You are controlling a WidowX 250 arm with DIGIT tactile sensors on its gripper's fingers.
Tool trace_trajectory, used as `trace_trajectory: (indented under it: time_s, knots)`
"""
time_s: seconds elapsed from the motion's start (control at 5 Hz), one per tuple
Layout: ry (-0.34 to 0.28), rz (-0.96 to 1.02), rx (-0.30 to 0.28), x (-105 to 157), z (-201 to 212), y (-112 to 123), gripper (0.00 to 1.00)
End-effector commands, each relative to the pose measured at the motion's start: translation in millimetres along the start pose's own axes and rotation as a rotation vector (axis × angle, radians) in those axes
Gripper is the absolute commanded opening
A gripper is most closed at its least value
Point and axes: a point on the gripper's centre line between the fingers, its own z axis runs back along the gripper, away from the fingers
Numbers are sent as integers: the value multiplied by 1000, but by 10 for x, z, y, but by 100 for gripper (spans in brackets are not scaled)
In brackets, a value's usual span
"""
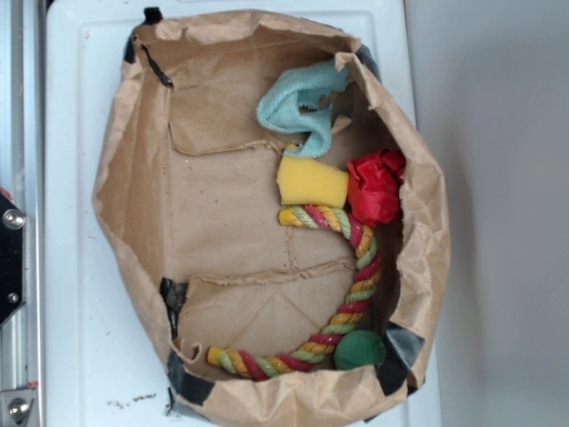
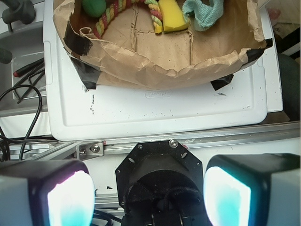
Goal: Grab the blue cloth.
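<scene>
Your exterior view looks straight down from above, close enough that the paper bag (image 1: 267, 213) fills the frame. Your wrist view sits high and back, looking down on the white lid (image 2: 160, 108), with the bag's near wall and part of its open inside in the upper frame. Both views share the bag's interior.

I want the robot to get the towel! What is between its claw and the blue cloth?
In the wrist view, the open gripper is outside the bag. A metal rail, the white lid and the paper bag's near wall lie before the blue cloth.
</scene>
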Motion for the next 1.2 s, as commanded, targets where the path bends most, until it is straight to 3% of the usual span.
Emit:
trace_trajectory:
  time_s: [0.0,0.2,1.0]
  knots:
    - [0,0,0,0,0,0,100]
    - [67,-27,24,-35,-76,-34,100]
    - [67,-27,24,-35,-76,-34,100]
